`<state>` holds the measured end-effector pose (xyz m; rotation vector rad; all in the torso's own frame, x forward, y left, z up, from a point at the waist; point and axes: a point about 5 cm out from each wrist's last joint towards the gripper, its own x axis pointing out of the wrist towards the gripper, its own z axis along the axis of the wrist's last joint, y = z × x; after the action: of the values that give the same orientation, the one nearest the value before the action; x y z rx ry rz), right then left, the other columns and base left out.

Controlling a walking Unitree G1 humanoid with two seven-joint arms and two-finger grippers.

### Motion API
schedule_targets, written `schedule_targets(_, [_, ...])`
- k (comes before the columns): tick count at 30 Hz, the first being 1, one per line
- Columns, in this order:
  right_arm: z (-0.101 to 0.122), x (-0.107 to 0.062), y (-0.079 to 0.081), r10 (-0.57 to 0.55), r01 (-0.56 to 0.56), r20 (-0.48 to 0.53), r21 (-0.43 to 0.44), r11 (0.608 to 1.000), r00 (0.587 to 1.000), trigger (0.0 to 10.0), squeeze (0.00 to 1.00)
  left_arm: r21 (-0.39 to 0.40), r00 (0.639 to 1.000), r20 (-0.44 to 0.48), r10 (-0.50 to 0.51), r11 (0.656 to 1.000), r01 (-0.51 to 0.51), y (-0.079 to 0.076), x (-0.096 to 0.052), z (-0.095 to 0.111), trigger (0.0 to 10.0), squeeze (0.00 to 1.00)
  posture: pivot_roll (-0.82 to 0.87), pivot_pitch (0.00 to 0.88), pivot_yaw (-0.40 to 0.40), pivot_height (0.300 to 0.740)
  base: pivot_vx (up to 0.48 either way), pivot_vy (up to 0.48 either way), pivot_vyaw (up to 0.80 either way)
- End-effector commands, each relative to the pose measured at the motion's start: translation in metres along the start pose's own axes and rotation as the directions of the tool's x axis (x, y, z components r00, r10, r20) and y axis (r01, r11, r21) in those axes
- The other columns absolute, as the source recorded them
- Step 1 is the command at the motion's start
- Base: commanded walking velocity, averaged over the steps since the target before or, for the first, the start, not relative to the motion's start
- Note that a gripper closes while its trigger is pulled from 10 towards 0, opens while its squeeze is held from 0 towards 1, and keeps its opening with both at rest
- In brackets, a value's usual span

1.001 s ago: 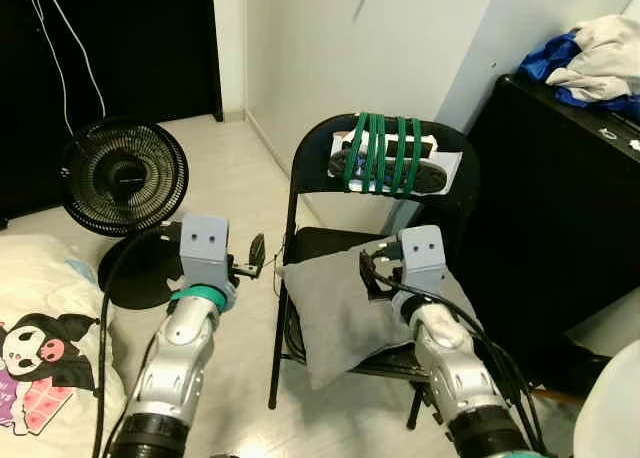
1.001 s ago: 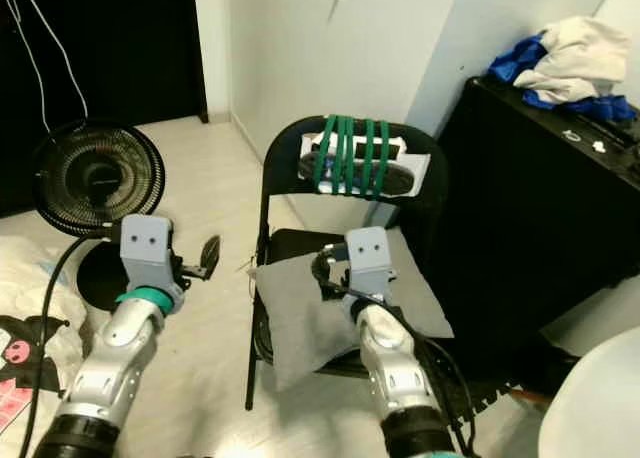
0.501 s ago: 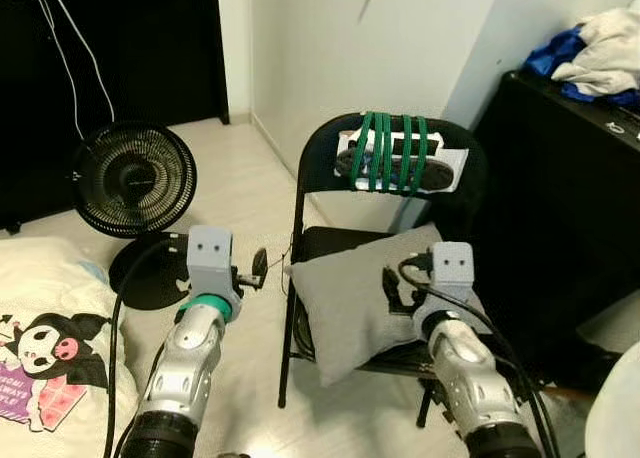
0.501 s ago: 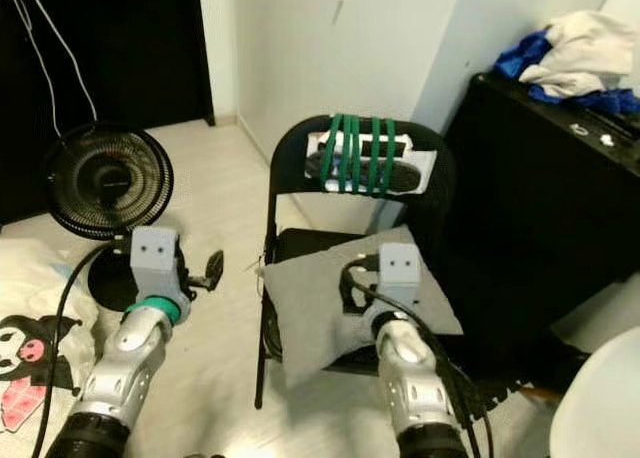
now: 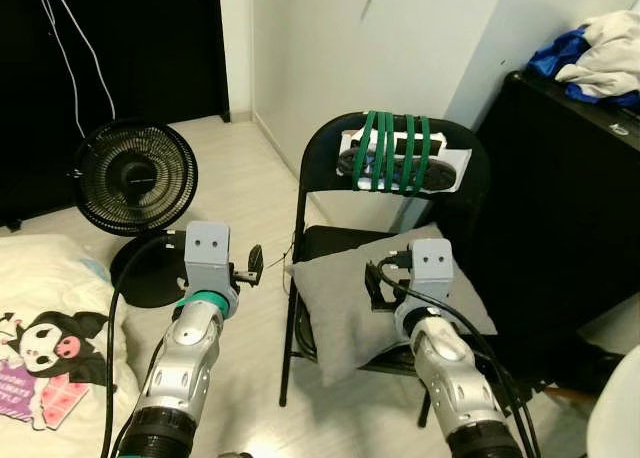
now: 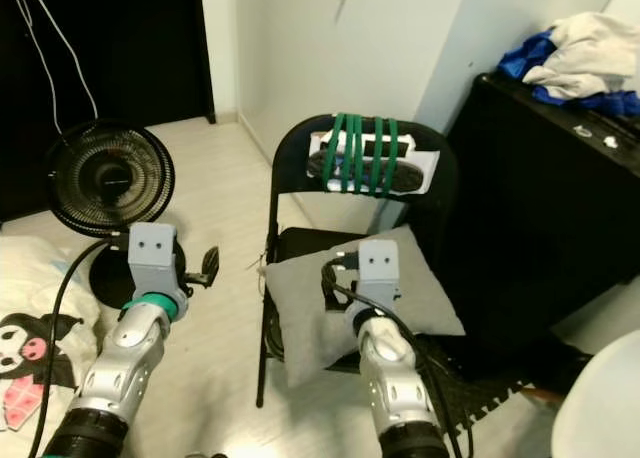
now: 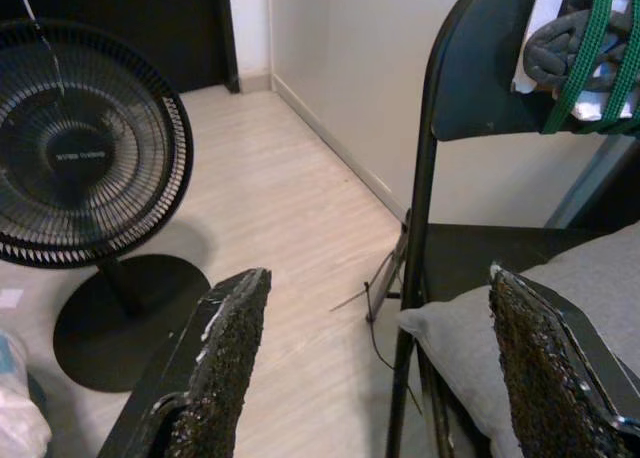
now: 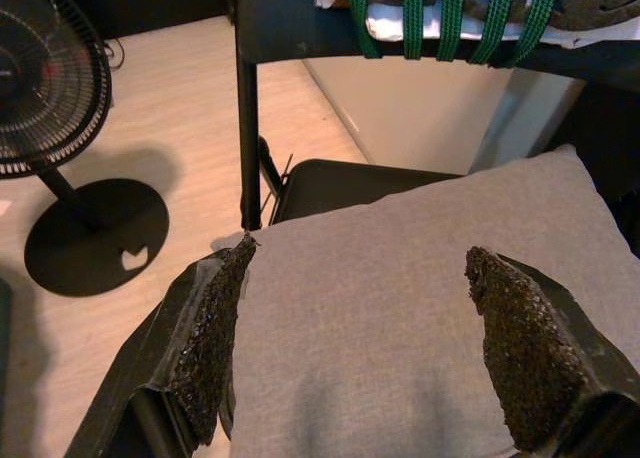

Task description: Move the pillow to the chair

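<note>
pale floor is holding a black fan beside the chair. gray pillow is lying on the chair seat, hanging over its front edge. right gripper is hovering above the pillow with fingers spread, gripping nothing. left gripper is hanging beside the chair, fingers spread too.

Pale wood floor meets a white wall. A black fan stands near it; a black cabinet carries heaped clothes.
</note>
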<state>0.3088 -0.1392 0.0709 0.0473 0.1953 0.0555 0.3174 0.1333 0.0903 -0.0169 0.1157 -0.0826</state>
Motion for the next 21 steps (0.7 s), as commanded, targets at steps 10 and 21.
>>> schedule_targets(10, [0.0017, -0.0025, 0.0015, 0.014, -0.015, 0.028, 0.053, 0.998, 1.0, 10.0, 0.0, -0.003, 1.0, -0.016, -0.023, 1.0, 0.023, -0.0057, 0.0012, -0.0009, 10.0, 0.0, 0.04, 0.0, 0.044, 0.74, 0.0, 0.0, 0.0])
schedule_targets(21, [0.0083, -0.0051, 0.0017, 0.084, -0.092, 0.059, 0.14, 0.986, 0.995, 10.0, 0.0, 0.022, 0.999, 0.003, -0.036, 0.999, 0.036, -0.0085, 0.0044, 0.006, 10.0, 0.0, 0.08, 0.008, -0.004, 0.74, 0.0, 0.0, 0.0])
